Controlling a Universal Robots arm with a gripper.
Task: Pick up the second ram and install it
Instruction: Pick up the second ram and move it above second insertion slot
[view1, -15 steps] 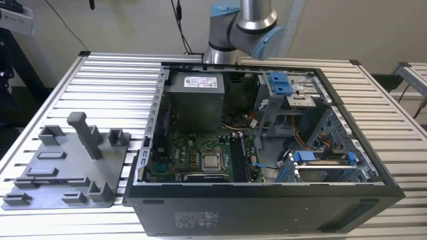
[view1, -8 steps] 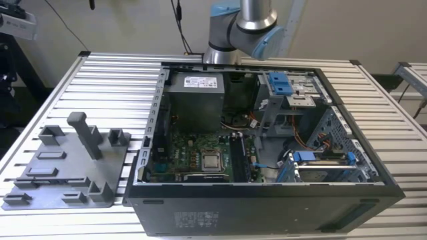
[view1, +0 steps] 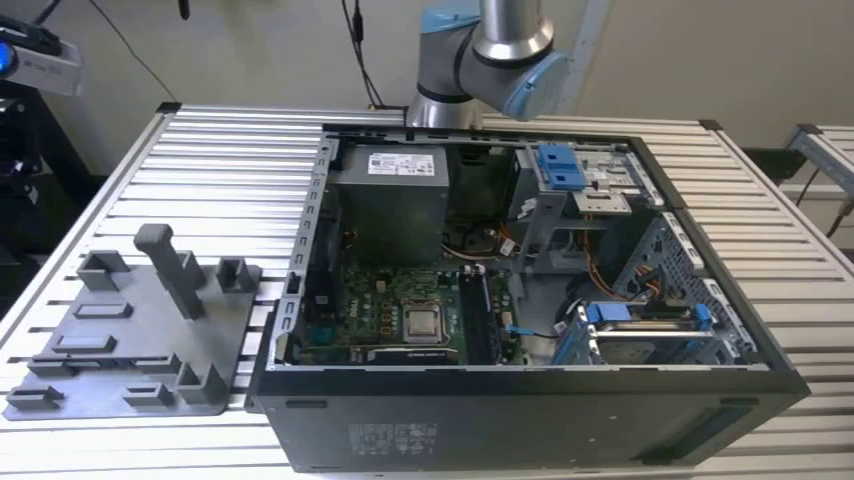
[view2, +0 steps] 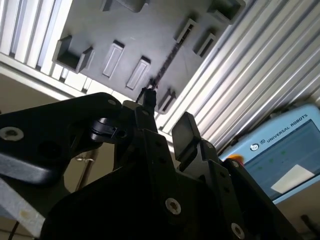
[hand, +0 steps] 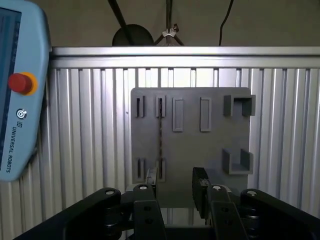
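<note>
Second ram (hand: 160, 140), a slim dark memory stick seen edge-on, is sitting in a slot of the flat grey plastic holder plate (hand: 210, 150) on the ribbed aluminium worktop (hand: 90, 150). Black pincer (hand: 175, 182) hangs above it, partly open, holding nothing.

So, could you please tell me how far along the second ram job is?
Done: nothing visible; the second ram stands on edge in its gray fixture plate holder. In hand: nothing; the open end effector hangs over the plate, near the ram. Left: grasping it and seating it in the computer case.
</note>
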